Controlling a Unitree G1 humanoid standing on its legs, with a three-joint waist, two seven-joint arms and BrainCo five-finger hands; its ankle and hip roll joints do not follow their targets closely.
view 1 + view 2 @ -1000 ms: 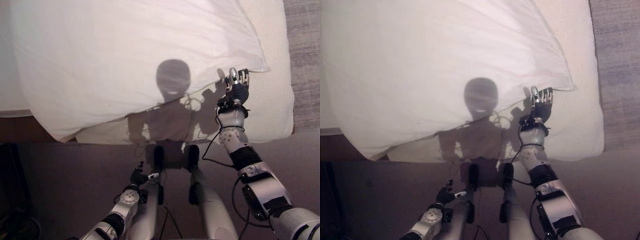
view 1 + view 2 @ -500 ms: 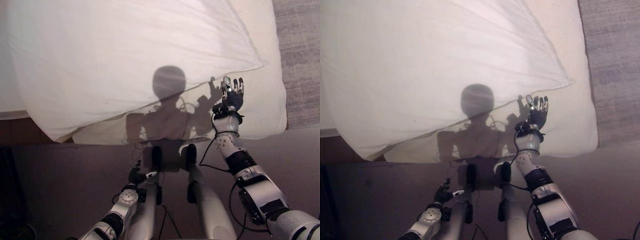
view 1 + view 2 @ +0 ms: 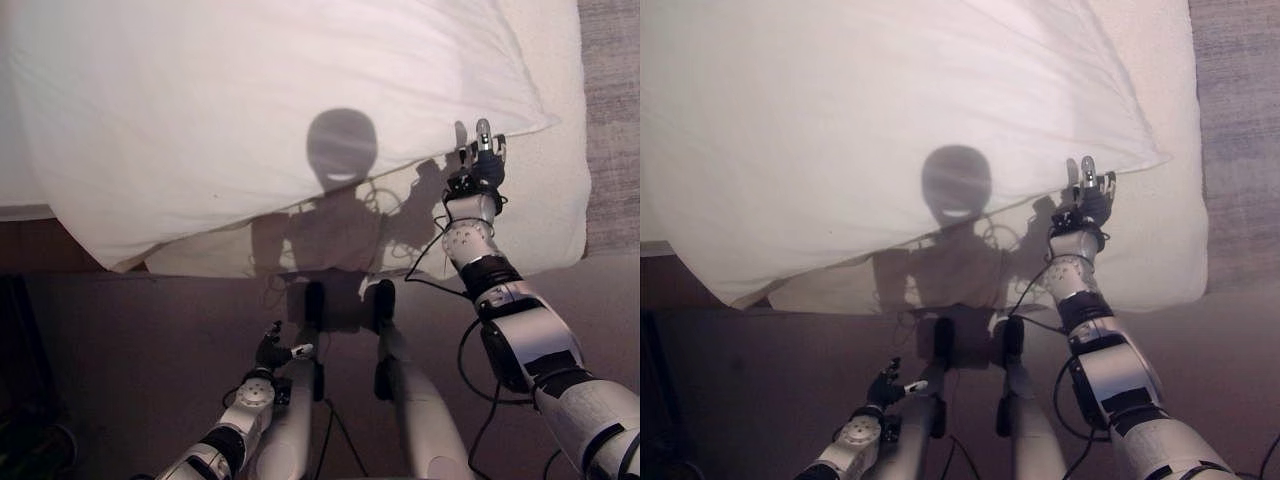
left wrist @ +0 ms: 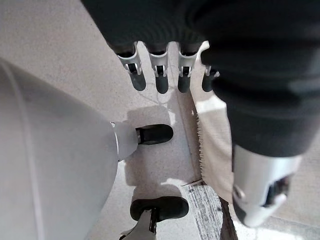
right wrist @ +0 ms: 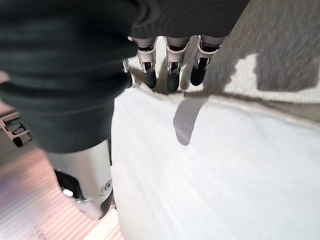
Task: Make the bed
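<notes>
With straight, released fingers the right hand [image 3: 481,165] hovers at the corner of the white duvet [image 3: 250,110] in the upper right of the frame, so it may brush past the hem ungripped, while the left hand [image 3: 272,351], fingers relaxed, hangs idle near the floor.

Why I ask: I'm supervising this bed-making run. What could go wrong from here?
1. The right hand is open, fingers straight at the white duvet's corner edge. Nothing is pinched, so a pull may slip off the cloth.
2. The duvet lies askew, leaving the cream mattress bare on the right and along the near edge. A one-handed tug could skew it further.
3. The left hand hangs low over the floor, too far away to help steady the cloth.
</notes>
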